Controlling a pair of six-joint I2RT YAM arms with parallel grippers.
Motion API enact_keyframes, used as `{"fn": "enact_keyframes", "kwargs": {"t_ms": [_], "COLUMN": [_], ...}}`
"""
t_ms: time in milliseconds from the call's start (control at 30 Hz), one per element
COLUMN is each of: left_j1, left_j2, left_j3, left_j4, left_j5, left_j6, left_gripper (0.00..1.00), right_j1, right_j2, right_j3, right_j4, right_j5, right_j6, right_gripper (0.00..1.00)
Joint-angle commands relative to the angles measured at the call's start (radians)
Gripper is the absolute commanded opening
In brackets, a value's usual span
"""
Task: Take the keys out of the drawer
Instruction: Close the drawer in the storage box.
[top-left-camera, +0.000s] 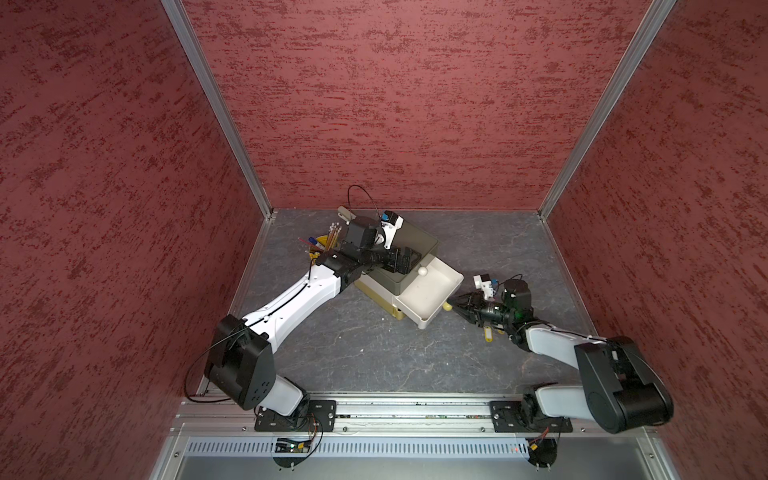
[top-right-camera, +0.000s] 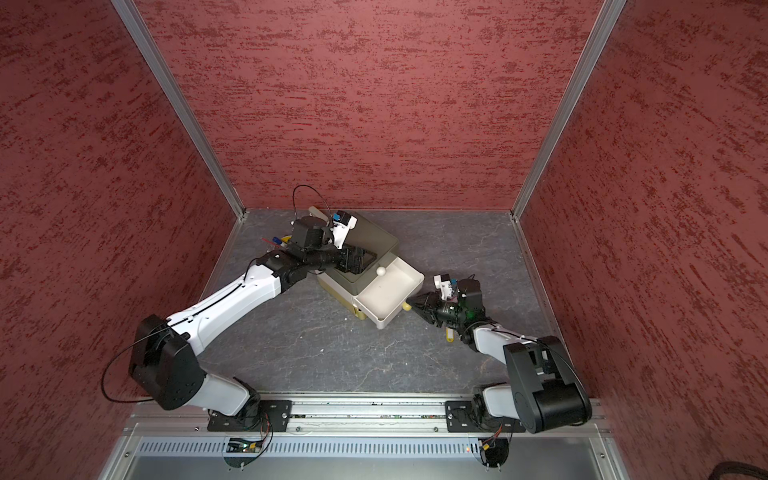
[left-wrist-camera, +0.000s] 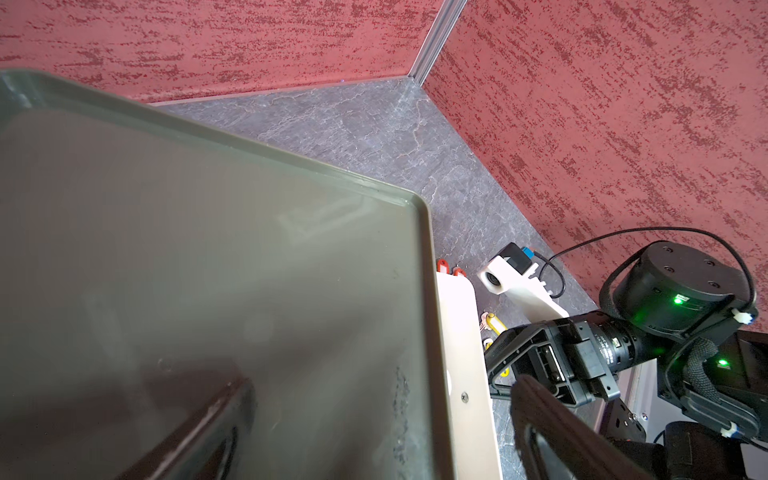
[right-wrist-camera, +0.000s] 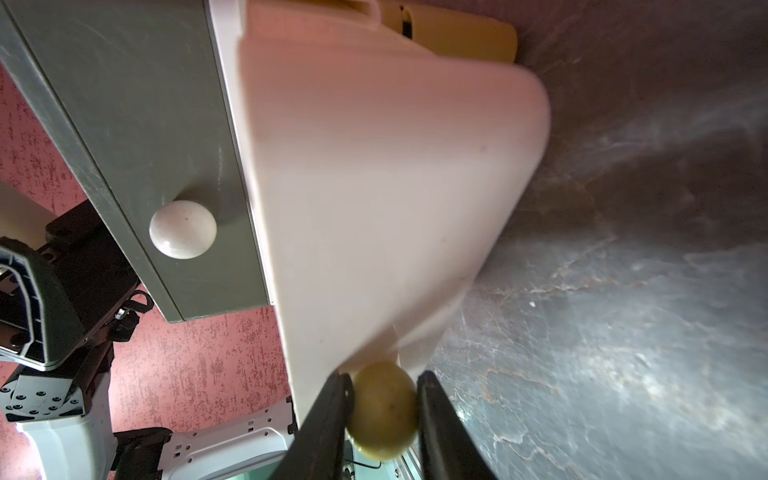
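Note:
A small chest (top-left-camera: 409, 245) with a grey-green top has its white drawer (top-left-camera: 451, 277) pulled out; the inside shows bare white in both top views. My right gripper (right-wrist-camera: 384, 378) is shut on the drawer's yellow knob (right-wrist-camera: 382, 415), also seen in a top view (top-right-camera: 406, 306). My left gripper (top-left-camera: 405, 259) stands open over the chest's top (left-wrist-camera: 208, 249). Keys lie on the floor by the drawer: two with red tags (left-wrist-camera: 442, 266) and one with a yellow tag (left-wrist-camera: 494, 322). Another yellow-tagged key (top-left-camera: 489, 334) lies under the right arm.
A white knob (top-left-camera: 422, 271) marks the shut upper drawer. A yellow cup of pencils (top-left-camera: 322, 245) stands behind the left arm near the back left corner. Red walls close in three sides, and a metal rail (top-left-camera: 415, 409) runs along the front.

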Motion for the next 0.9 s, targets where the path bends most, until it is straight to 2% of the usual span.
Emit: {"fn": "enact_keyframes", "kwargs": {"t_ms": [0,867], "left_j1": [-0.014,-0.018], "left_j2": [0.045,0.036], "left_j3": [-0.074,-0.090], "left_j4": [-0.267,-0.271], "left_j5": [-0.003,-0.025], "left_j6": [-0.039,-0.049], "left_gripper": [1.00,1.00], "right_j1": [0.027,0.080], "right_j2": [0.073,0.406], "right_j3": [0.001,0.252], "right_j4": [-0.040,0.088], "right_j5": [0.086,0.046], "right_j6": [0.013,0.065], "right_gripper": [0.30,0.30]}}
